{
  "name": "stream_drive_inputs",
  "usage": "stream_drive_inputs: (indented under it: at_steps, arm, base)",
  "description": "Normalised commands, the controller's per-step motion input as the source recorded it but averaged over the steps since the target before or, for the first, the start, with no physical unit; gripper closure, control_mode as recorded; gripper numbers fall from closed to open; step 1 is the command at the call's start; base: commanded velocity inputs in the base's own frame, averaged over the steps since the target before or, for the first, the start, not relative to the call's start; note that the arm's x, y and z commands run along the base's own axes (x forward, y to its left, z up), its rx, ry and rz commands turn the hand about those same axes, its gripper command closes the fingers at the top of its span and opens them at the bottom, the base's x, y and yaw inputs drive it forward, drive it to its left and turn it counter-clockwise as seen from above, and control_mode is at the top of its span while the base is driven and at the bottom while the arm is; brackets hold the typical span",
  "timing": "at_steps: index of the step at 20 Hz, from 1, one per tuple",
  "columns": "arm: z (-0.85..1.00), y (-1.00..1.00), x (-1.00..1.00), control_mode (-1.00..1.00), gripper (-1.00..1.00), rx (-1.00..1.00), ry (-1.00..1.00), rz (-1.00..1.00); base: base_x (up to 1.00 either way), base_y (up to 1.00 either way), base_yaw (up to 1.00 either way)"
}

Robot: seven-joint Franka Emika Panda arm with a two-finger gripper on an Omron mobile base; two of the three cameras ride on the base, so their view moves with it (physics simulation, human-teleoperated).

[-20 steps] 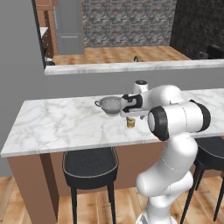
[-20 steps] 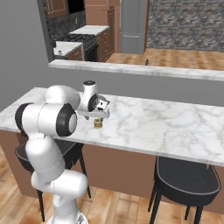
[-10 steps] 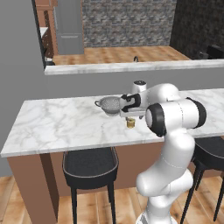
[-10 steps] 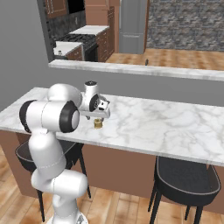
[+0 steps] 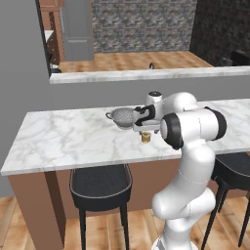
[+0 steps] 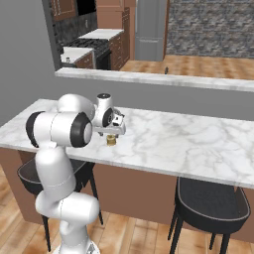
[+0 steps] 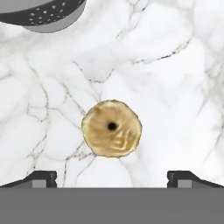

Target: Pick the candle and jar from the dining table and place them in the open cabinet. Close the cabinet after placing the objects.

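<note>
Gripper point(image 7: 112, 178) hangs jaws apart directly above candle point(image 7: 111, 128) on dining table point(image 5: 73, 136); nothing lifted yet, jar apparently hidden; cabinet placing and closing remain

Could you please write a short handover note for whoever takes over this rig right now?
Gripper: open, empty, poised directly above the candle, fingertips wide apart on either side of it in the hand view.
Candle: upright on the dining table, near its front edge, just in front of the colander, apart from it.
Jar and cabinet: I cannot place them from these views.
Done: nothing placed yet; the candle is not gripped.
Left: lower and close on the candle, carry it to the cabinet, fetch the jar likewise, then shut the cabinet.
</note>
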Motion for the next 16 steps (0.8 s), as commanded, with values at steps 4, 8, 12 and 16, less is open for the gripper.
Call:
stream_drive_inputs:
  at_steps: [4,8,12,16]
  arm:
    - [-0.07,0.0,0.18,-1.0,-1.0,0.0,0.0,0.0]
    - [-0.09,0.0,0.12,-1.0,-1.0,0.0,0.0,0.0]
    - [-0.12,0.0,0.07,-1.0,-1.0,0.0,0.0,0.0]
    - [-0.12,0.0,0.01,-1.0,-1.0,0.0,0.0,0.0]
  base:
    - [0.0,0.0,0.0]
    - [0.0,0.0,0.0]
    - [0.0,0.0,0.0]
    - [0.0,0.0,0.0]
